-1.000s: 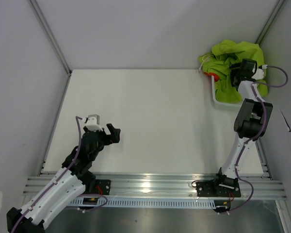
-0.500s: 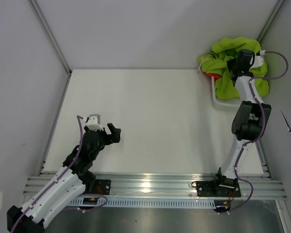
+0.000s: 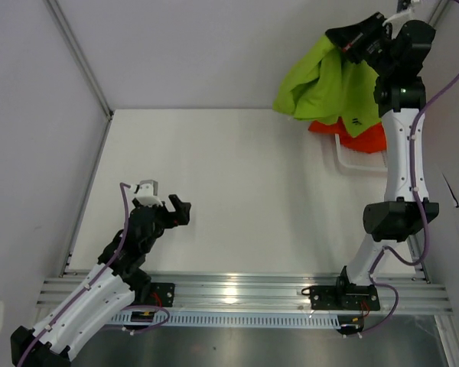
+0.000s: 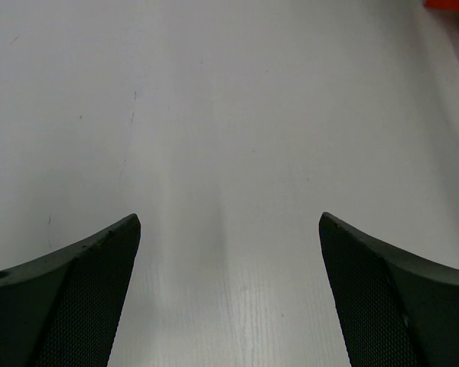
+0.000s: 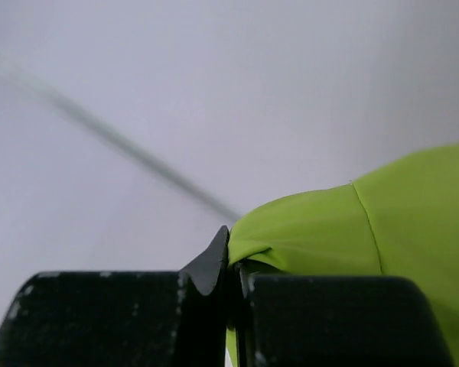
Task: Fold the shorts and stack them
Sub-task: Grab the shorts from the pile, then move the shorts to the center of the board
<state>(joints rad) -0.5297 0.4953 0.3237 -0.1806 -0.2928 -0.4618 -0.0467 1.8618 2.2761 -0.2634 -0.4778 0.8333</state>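
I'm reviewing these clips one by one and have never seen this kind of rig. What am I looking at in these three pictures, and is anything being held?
These are two robot arms bolted at the near edge of a white table, each ending in a two-finger gripper. The wide picture comes from a fixed camera above and behind the arms. The other two come from cameras on the wrists, each looking past its own fingers. The left gripper is open and empty, over bare table. The right gripper is pinched shut on the lime green shorts, which hang from it in the air near the far right corner. Below them, the orange-red shorts lie draped on a white basket.
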